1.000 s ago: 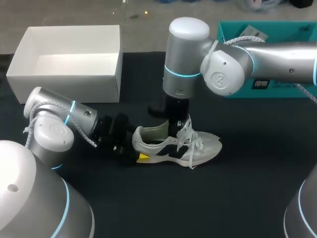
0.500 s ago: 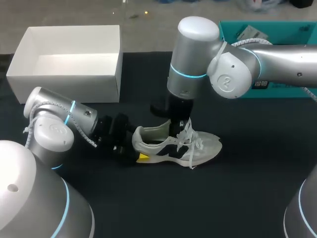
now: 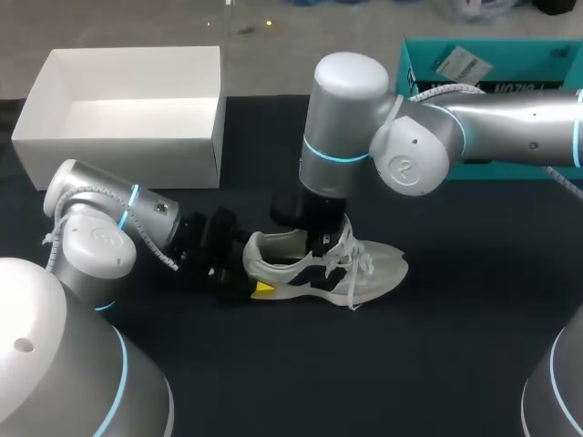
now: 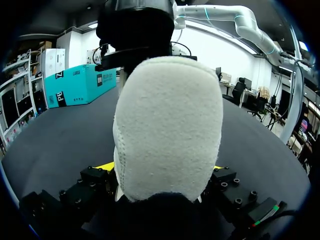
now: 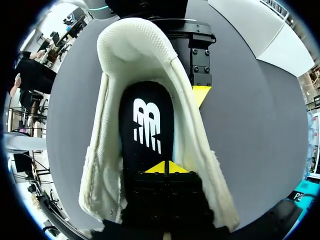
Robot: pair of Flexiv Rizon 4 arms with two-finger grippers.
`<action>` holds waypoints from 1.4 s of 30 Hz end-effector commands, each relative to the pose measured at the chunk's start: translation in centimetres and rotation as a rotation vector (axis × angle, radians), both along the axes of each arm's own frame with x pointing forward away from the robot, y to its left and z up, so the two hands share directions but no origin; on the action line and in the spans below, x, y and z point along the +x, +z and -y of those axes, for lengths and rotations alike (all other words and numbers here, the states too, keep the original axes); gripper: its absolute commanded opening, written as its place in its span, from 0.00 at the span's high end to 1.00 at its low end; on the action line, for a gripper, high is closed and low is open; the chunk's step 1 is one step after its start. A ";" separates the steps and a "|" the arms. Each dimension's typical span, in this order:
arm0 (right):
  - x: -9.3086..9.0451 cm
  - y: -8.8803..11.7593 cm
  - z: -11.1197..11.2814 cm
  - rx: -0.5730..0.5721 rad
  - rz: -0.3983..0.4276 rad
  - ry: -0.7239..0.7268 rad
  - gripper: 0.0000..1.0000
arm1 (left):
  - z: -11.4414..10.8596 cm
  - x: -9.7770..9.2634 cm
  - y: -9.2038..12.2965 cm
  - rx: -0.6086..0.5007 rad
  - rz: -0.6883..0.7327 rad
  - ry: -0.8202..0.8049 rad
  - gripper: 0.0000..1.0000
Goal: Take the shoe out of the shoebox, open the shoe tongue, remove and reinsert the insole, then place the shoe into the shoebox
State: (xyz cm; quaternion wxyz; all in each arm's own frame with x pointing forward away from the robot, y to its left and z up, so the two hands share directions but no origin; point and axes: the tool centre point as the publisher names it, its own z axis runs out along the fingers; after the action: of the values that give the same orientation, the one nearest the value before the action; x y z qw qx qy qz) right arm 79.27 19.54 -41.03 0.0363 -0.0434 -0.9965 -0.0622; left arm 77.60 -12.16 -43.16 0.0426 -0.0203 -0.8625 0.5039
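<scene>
Head view, white shoe (image 3: 319, 269) standing on the black worktop (image 3: 437, 364), well apart from the open white shoebox (image 3: 118, 159), left jaws clamped on both sides of its heel, right jaws pressed together inside the shoe, over the black insole (image 5: 145, 125).

Cream-white shoe (image 3: 378, 269) w/ blk side stripes, blk insole (image 5: 147, 125) w/ white logo, white shoebox (image 3: 123, 155).

Right arm (image 3: 410, 155) swung back leftward, its claw (image 5: 166, 168) sunk lower into the shoe (image 3: 375, 269) opening
</scene>
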 end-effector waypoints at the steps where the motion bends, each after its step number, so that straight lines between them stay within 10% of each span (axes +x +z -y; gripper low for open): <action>1: 0.3 -0.2 -0.6 -0.023 0.023 -0.001 1.00 | -0.2 -0.1 -0.5 0.002 0.000 0.000 1.00; 4: 0.4 -0.2 -0.7 -0.020 0.042 0.006 0.99 | -0.2 -0.1 -0.5 0.002 0.000 0.000 1.00; 6: 0.4 -0.3 -0.7 -0.013 0.045 0.014 0.61 | -0.2 -0.1 -0.5 0.002 0.000 0.000 1.00; 29: -1.8 -5.5 -0.2 -0.070 -0.098 0.028 0.58 | -0.2 -0.1 -0.5 0.002 0.000 0.000 1.00; 33: -2.5 -6.3 -0.1 -0.085 -0.138 0.030 0.60 | -0.2 -0.1 -0.5 0.002 0.000 0.000 1.00; 39: -3.3 -7.6 0.4 -0.118 -0.182 0.010 1.00 | -0.2 -0.1 -0.5 0.002 0.000 0.000 1.00; 42: -3.5 -8.0 0.7 -0.130 -0.191 -0.004 1.00 | -0.2 -0.1 -0.5 0.002 0.000 0.000 1.00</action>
State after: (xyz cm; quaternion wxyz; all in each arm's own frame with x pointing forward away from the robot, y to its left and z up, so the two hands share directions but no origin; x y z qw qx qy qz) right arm 77.84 18.47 -41.58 0.1257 -0.0517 -0.9907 0.0001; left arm 77.41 -12.17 -43.20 0.0435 -0.0212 -0.8624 0.5038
